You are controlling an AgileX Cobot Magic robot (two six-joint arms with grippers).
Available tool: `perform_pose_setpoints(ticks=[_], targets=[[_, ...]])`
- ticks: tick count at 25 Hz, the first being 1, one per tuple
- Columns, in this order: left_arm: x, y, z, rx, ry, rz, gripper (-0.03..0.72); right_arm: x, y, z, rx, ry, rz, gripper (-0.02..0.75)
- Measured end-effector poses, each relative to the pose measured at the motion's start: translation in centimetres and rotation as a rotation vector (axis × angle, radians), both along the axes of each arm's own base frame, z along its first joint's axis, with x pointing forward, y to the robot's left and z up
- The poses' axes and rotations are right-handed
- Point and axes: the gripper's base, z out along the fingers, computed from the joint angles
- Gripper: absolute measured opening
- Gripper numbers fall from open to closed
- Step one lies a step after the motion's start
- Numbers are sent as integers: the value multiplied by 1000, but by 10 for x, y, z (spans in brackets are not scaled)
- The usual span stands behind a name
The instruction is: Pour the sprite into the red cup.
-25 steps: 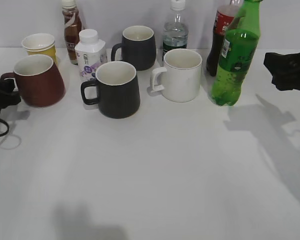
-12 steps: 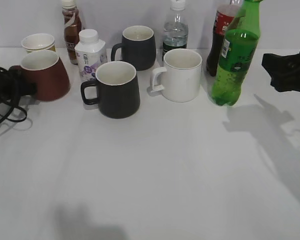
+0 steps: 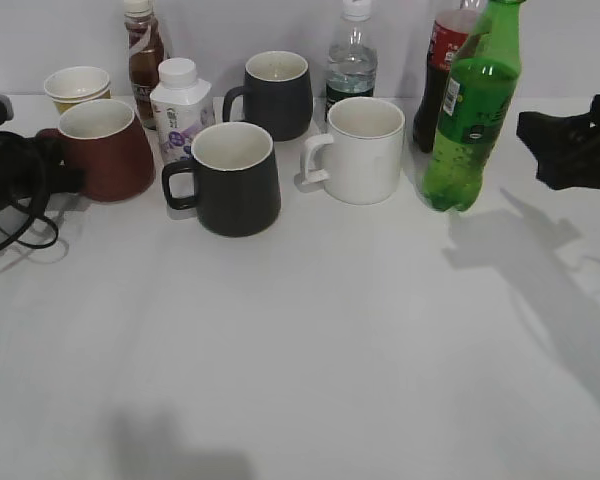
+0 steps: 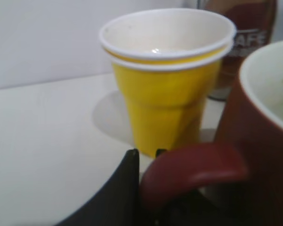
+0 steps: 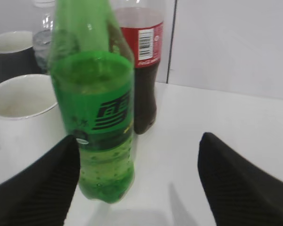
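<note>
The red cup is at the left of the table, in front of a yellow paper cup. My left gripper is shut on the cup's loop handle. In the left wrist view the handle fills the jaws, with the cup body at right. The sprite stands upright at the right, its cap off the top of the frame. My right gripper is open and empty, just right of the bottle. In the right wrist view the sprite stands by the left finger of the open jaws.
A black mug, a white mug and a second black mug stand mid-table. A white milk bottle, a brown drink bottle, a water bottle and a cola bottle stand behind.
My left gripper has closed on the red cup's handle after nudging the cup to the right, toward the black mug. My right gripper has edged left toward the sprite.
</note>
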Motion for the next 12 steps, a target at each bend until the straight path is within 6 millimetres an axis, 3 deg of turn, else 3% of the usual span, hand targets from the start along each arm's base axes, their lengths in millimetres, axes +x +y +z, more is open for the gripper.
perform_pose_setpoints(ticks=[6, 12], targets=[[-40, 0, 23, 31, 31, -15, 69, 0, 9, -1, -18, -21, 102, 585], [-78, -2, 70, 31, -80, -21, 67, 22, 15, -19, 16, 21, 117, 588]])
